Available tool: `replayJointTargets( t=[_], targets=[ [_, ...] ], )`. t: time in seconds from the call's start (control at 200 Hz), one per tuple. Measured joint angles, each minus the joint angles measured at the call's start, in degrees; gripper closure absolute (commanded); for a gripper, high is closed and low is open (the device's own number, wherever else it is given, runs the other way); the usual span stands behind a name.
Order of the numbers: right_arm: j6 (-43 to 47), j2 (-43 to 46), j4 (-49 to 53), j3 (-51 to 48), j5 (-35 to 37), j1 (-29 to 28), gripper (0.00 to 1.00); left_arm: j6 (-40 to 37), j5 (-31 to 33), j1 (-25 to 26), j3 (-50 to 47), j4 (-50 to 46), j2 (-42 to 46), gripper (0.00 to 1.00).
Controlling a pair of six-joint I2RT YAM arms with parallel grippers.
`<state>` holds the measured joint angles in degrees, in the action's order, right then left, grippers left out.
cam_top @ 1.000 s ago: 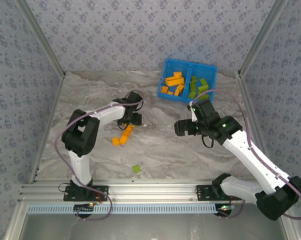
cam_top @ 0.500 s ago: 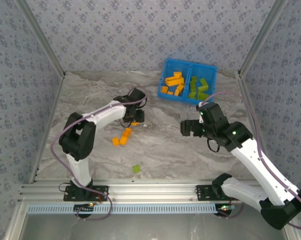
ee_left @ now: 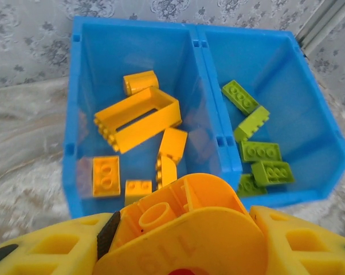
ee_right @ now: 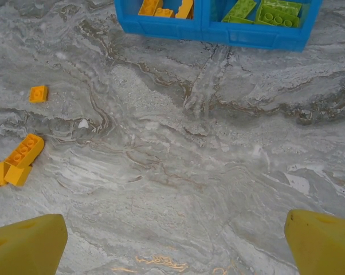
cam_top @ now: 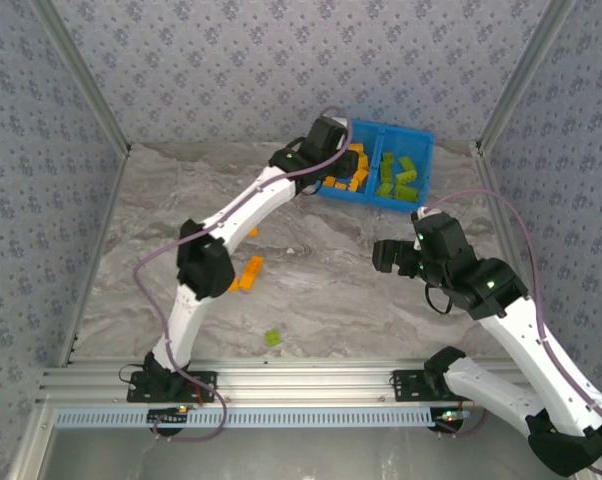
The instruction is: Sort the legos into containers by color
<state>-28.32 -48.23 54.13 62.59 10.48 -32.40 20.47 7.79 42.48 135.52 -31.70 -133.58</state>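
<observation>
Out on the left of the marble table point(cam_top: 161, 200), three orange strays point(cam_top: 251, 268) and one lime brick point(cam_top: 272, 338) lay loose, well apart from the bin point(cam_top: 421, 135).

Your left gripper point(cam_top: 333, 155) hung over the bin's near-left corner. Its fingers point(ee_left: 46, 252) pinched an orange brick point(ee_left: 161, 215), hollow underside facing the wrist camera; I couldn't call its long axis. What mattered was that the brick sat over the orange compartment point(ee_left: 104, 51), with the divider point(ee_left: 202, 80) just to its right and the green compartment point(ee_left: 281, 80) beyond. My read: a drop from there would land on the orange side, though with little margin, and a nudge left would help. There was room among the bricks already inside.

Over on the right, your right gripper point(cam_top: 386, 255) hovered above bare table with its fingers point(ee_right: 29, 243) spread wide and empty. The strays were nearer the left arm's base.
</observation>
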Motion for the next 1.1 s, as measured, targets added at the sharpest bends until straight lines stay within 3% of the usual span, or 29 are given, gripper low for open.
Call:
replayJointTargets(
  t=[0.18,0.32,0.455,0.874,1.099],
  targets=[
    [-0.85,0.92,1.09,-0.57,0.31,0.0,0.0,-3.15,-0.33,0.02,10.82,0.44,-11.93,0.47],
    [-0.98,1.6,1.53,-1.9,0.31,0.0,0.0,-4.61,0.76,0.02,13.33,2.27,-15.63,0.47],
    [-1.14,2.25,1.9,-2.34,0.31,0.0,0.0,-5.4,2.36,0.0,15.04,3.87,-17.25,0.37],
    [-1.95,2.49,2.05,-2.34,-0.2,0.0,0.0,-3.69,3.28,0.02,18.93,2.78,-16.68,0.11],
    [-2.38,2.49,2.03,-2.34,-1.07,0.0,0.0,-1.75,2.1,0.02,13.09,-6.29,-5.86,0.05]
  ],
)
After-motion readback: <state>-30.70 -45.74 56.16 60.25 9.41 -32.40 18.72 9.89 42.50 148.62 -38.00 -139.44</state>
